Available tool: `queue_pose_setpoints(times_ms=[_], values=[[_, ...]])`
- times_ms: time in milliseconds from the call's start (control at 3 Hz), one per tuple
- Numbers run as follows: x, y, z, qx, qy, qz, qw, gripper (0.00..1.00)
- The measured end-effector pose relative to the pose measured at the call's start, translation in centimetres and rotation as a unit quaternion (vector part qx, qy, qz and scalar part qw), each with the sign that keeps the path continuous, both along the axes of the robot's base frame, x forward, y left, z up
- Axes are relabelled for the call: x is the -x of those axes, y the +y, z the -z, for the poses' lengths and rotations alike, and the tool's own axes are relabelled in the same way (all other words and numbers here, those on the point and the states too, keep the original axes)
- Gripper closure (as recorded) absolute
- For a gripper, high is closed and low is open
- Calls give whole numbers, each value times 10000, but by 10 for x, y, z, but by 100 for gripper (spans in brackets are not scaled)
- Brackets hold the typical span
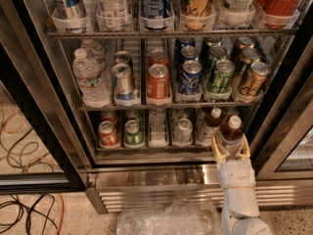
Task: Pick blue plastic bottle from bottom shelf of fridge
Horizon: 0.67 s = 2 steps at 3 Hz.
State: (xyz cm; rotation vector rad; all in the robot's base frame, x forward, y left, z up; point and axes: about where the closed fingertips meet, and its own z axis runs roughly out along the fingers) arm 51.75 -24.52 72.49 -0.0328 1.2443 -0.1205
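Observation:
The fridge (46, 131) stands open in front of me. My white gripper (231, 150) is at the right end of the bottom shelf (156, 150). It is shut on the blue plastic bottle (232, 131), a small bottle with a white cap and dark reddish-brown contents. The bottle is upright between the fingers (215, 152), at the front edge of the rack. A second, similar bottle (210, 127) stands just to its left, further back in a lane.
A red can (108, 134), a green can (132, 132) and a silver can (183, 130) stand on the bottom shelf. A water bottle (90, 77) and several cans fill the rack above. The right door frame (286, 131) is close by. A plastic bag (168, 220) and cables (24, 212) lie on the floor.

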Motion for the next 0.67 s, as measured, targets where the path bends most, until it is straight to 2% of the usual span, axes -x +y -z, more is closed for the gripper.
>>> queue_pose_setpoints(times_ms=[333, 667], values=[[-1, 2, -7, -69, -36, -133, 9999, 100], [7, 5, -20, -43, -59, -553, 9984, 100]])
